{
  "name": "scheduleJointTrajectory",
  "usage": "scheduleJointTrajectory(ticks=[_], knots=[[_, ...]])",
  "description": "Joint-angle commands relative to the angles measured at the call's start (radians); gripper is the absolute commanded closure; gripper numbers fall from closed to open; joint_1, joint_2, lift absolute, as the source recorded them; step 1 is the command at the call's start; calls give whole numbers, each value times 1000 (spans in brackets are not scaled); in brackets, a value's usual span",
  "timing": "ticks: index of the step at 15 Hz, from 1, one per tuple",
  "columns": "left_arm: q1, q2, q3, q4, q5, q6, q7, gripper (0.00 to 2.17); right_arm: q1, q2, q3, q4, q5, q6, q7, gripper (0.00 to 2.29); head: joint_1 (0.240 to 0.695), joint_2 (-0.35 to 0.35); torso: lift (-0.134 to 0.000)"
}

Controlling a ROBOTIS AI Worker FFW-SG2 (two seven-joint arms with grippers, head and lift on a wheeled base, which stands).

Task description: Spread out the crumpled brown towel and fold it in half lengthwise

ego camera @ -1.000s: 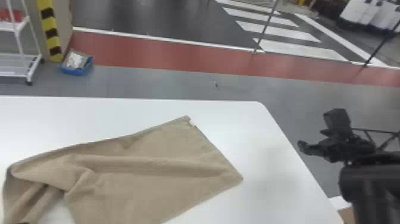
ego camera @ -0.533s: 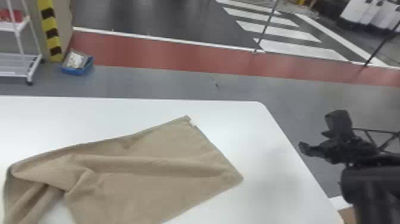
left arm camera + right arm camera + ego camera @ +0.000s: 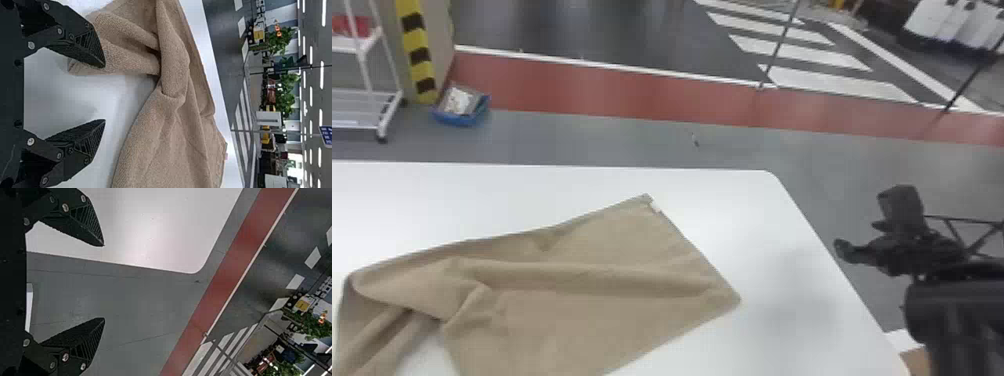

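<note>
Lying creased, one towel (image 3: 582,310); beneath, one table (image 3: 782,300)

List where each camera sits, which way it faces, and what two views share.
Head view: on the head, facing forward and down at towel and table; the right arm shows.
Left wrist view: on the wrist, facing across the towel; open left fingers show.
Right wrist view: on the wrist, facing past the table's corner; open right fingers show.
Shared: the towel, by the head and left wrist views.

Brown towel (image 3: 572,300), white table (image 3: 532,200), red floor band (image 3: 582,87), yellow-and-black striped post (image 3: 416,50), blue tray (image 3: 461,119).
</note>
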Motion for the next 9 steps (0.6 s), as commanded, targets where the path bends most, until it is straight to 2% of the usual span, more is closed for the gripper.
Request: scheduleJointTrajectory(ticks=[1, 8, 9], knots=[[-14, -7, 23, -4, 21, 32, -20, 454, 2, 2, 0, 0, 0, 0, 0, 238, 695, -350, -124], [-31, -7, 40, -18, 30, 118, -43, 458, 4, 6, 5, 0, 3, 3, 0, 238, 695, -350, -124], [-37, -7, 42, -18, 30, 127, -46, 572, 4, 5, 5, 0, 3, 3, 0, 238, 695, -350, -124]])
